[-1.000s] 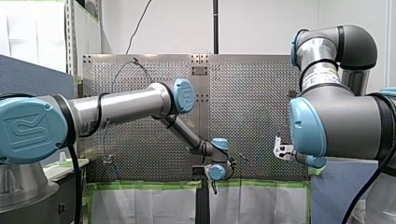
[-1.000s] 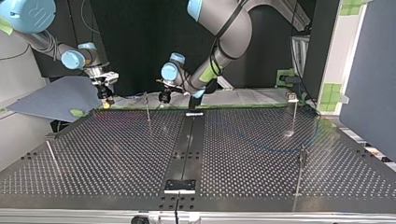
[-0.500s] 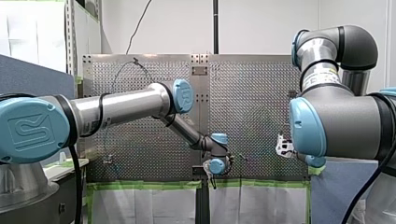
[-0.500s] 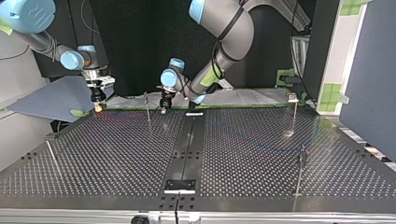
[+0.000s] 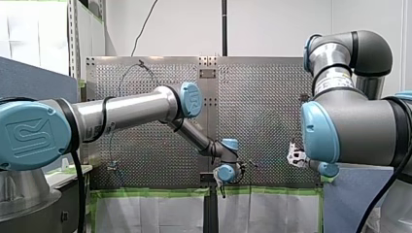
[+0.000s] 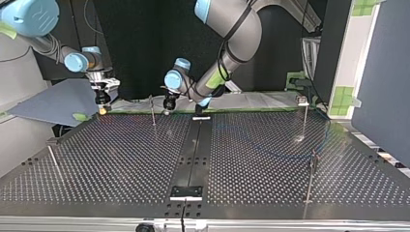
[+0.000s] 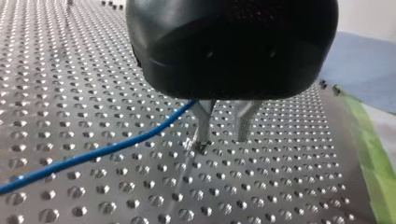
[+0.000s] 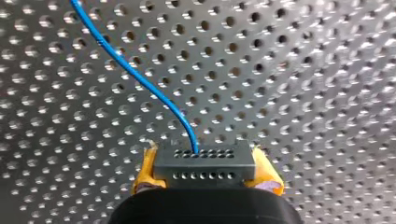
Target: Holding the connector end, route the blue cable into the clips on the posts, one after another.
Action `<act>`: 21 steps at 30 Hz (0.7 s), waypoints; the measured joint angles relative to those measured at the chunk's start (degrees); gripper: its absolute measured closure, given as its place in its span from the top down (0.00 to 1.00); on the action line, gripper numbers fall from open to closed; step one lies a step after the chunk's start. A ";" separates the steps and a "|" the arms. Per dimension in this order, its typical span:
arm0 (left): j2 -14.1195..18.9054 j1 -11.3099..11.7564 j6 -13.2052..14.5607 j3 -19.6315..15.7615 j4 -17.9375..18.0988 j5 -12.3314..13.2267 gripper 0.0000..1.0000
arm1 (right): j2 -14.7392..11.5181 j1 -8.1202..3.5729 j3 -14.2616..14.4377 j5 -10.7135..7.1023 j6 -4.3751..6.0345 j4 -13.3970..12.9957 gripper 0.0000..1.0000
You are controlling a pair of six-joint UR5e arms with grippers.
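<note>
The blue cable (image 7: 93,154) runs over the perforated table and passes just beside one metal finger (image 7: 203,123) of my left gripper (image 7: 222,141). That gripper is open and holds nothing. It hangs low over the table, close to a thin post (image 6: 153,112) at the far side in the top view. My right gripper (image 8: 205,179) is shut on the grey connector block (image 8: 205,163) with its yellow pads (image 8: 147,172), and the blue cable (image 8: 135,79) leaves the block's top. In the top view my right gripper (image 6: 102,102) sits at the left and my left gripper (image 6: 168,107) nearer the middle.
More thin posts stand on the table (image 6: 121,159): one at the top view's far right (image 6: 306,116), one at the near right (image 6: 312,179), a leaning one at the near left (image 6: 53,162). A grey-blue panel (image 6: 58,101) lies behind my right gripper. Green tape edges the table's far side.
My left gripper dropped toward the table beside the post. My right gripper shifted slightly down and left in the top view, still gripping the connector.
</note>
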 joint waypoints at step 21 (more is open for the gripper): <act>3.13 -1.75 10.95 -0.10 -8.53 -1.08 0.99 | 0.71 0.72 -1.64 -0.08 -1.32 3.82 0.00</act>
